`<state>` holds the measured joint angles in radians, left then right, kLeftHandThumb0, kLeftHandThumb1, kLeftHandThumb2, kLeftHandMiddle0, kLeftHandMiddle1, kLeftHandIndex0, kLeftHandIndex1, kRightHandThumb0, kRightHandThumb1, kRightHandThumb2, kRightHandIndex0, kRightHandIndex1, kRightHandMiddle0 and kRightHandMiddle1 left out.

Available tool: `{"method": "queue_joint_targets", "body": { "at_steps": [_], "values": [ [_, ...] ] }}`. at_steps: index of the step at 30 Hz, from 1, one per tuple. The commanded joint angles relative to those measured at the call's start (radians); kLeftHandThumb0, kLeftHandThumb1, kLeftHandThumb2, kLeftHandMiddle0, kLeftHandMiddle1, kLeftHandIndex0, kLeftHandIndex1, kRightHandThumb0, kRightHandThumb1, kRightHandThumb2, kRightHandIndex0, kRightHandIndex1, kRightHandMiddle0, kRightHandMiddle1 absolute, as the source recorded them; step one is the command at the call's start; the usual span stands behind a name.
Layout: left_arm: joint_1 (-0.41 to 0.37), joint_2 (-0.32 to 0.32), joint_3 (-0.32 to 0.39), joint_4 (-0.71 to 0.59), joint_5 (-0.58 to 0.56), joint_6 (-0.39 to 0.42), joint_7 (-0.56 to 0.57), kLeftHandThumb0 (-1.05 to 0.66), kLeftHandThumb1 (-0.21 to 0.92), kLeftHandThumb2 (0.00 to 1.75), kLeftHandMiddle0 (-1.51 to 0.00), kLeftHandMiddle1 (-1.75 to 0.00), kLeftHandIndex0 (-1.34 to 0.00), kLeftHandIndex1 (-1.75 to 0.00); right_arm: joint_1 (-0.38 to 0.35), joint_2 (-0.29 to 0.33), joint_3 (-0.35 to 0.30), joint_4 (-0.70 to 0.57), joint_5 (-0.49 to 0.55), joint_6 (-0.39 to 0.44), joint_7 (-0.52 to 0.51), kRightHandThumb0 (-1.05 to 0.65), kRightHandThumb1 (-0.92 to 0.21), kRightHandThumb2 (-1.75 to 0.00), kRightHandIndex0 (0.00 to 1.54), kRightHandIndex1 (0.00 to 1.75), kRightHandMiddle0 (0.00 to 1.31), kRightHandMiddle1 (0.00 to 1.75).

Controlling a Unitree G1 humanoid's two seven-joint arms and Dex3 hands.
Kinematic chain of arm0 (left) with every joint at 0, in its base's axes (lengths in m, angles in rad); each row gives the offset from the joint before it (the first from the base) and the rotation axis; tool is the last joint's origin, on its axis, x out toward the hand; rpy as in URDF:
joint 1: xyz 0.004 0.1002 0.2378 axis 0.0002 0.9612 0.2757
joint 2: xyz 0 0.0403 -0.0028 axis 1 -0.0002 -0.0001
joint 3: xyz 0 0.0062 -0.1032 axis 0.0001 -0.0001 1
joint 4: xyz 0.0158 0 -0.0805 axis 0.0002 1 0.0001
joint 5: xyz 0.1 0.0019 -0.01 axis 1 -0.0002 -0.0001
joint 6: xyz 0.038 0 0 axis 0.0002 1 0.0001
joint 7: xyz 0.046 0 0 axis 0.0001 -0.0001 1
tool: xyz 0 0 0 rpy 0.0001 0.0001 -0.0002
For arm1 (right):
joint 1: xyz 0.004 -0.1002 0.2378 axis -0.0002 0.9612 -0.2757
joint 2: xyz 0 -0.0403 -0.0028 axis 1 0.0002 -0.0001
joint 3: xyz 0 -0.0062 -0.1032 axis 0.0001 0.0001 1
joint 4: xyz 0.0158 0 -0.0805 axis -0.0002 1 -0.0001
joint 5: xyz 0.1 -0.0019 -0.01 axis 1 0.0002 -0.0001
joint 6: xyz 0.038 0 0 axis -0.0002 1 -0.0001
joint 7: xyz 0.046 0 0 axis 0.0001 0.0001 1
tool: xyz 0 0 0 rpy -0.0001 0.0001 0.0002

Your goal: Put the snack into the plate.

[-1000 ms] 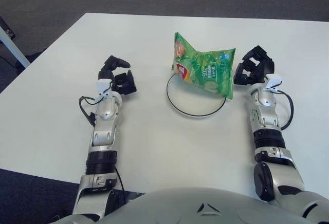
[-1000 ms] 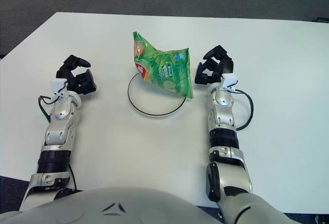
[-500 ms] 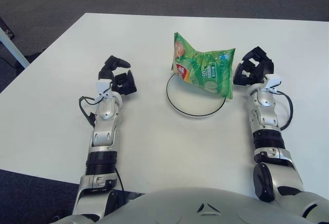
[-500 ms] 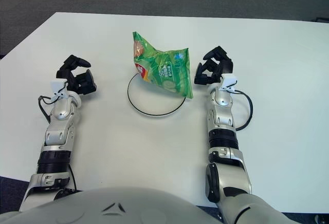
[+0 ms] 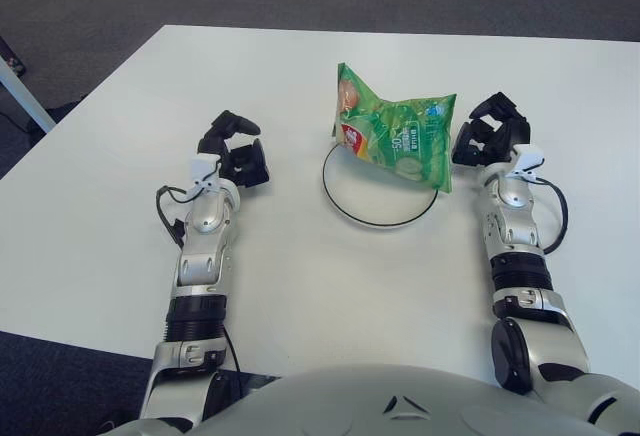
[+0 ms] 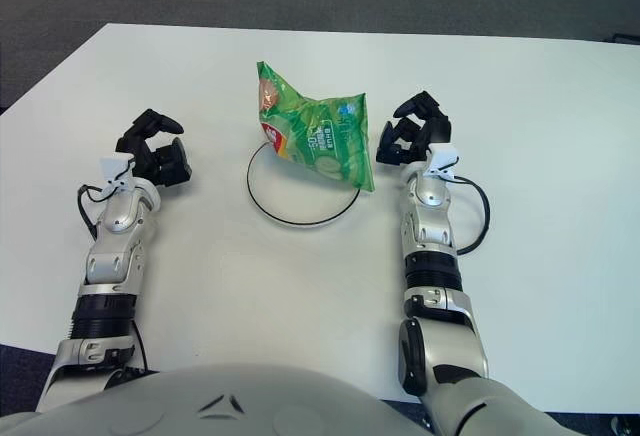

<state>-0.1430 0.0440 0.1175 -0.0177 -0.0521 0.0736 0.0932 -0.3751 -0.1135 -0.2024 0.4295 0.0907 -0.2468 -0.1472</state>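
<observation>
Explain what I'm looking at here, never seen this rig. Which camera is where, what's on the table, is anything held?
This is a humanoid robot seen from its own head: two eyes of one stereo camera, looking down at a white table. The silver arms end in black three-finger hands. A green snack bag stands on the far edge of a white plate with a black rim. The right hand is close beside the bag's right edge; whether they touch is unclear. The left hand is off to the plate's left, holding nothing.
</observation>
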Motion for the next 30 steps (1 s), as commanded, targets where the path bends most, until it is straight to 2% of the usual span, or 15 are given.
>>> {"method": "queue_joint_targets", "body": {
  "at_steps": [1,11,30],
  "values": [
    [0.008,-0.002,0.004,0.013,-0.02,0.018,-0.024,-0.5,0.26,1.38,-1.34,-1.75,-0.66,-1.75,0.116,0.067,0.017,0.059,0.004,-0.014,0.01,-0.5,-0.2,-1.46,1.33,1.75,0.7,1.75],
    [-0.039,0.008,0.007,-0.011,-0.051,0.053,-0.046,-0.49,0.28,1.36,-1.28,-1.75,-0.64,-1.75,0.129,0.062,0.024,0.094,-0.007,-0.118,0.047,-0.52,-0.21,-1.44,1.35,1.75,0.7,1.75],
    [-0.151,0.05,0.041,0.035,-0.095,0.101,-0.092,-0.49,0.29,1.35,-1.26,-1.75,-0.64,-1.75,0.155,0.095,0.04,0.077,-0.013,-0.152,0.032,-0.53,-0.21,-1.45,1.34,1.75,0.7,1.75]
  ]
}}
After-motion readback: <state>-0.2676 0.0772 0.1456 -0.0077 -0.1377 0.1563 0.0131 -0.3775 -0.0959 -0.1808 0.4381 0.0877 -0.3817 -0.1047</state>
